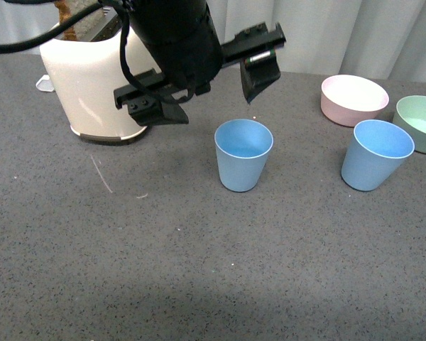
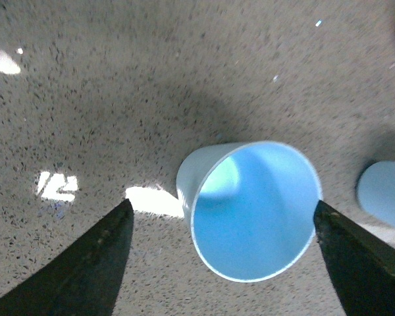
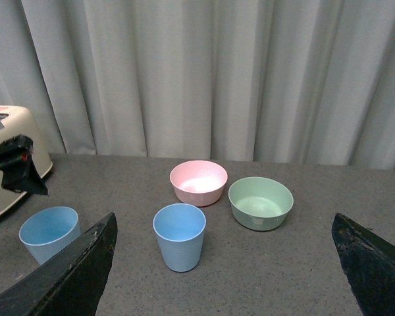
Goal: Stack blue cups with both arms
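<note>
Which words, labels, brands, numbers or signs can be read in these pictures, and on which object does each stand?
None can be read. The toaster, both blue cups, the pink bowl and the green bowl show plain surfaces. The white patches on the table look like glare, not writing.

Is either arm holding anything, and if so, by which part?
Nothing is held. The left gripper hangs open above the left light-blue plastic tumbler, fingers clear of it; the right gripper is open and empty.

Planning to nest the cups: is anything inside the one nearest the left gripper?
That blue cup looks empty; its bare floor shows. The rim hides one inner wall.
</note>
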You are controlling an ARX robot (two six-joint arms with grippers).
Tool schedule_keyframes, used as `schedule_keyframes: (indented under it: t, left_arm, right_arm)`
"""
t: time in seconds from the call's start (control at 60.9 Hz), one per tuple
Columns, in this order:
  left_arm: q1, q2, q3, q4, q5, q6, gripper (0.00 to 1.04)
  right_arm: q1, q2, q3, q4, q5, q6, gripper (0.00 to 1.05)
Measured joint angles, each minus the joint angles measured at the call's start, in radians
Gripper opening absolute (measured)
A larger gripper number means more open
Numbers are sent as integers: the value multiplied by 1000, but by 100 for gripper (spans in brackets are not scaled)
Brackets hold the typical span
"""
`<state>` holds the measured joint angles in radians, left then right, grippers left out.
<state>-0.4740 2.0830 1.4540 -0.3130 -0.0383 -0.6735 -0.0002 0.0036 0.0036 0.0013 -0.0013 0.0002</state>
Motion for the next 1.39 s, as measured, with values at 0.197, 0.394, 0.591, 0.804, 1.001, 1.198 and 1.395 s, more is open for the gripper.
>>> schedule_keyframes:
  t: [0.197,0.394,0.591,0.804,1.001,1.198,1.395]
  left_arm:
    - [47,-112,-509,936,-347,439,69]
    - [153,-353,-851,1474,-278,622,36]
    - [233,-509,-1080,1492,-197,654,4]
    - [299,-696,-1221,1461,-132,662,4]
    - [351,-865,-1319,1382,-84,664,4]
    - [389,-1047,-1384,1263,-44,665,4]
    - [471,-1207,-1419,1140,31,666,4]
  right_arm:
    - [0,0,0,0,1,0,95]
    - [0,0,0,0,0,0,95]
    - [0,0,0,0,0,0,95]
    - [0,0,0,0,0,0,95]
    - [0,0,0,0,0,0,95]
    - [0,0,0,0,0,0,95]
    - [0,0,0,0,0,0,95]
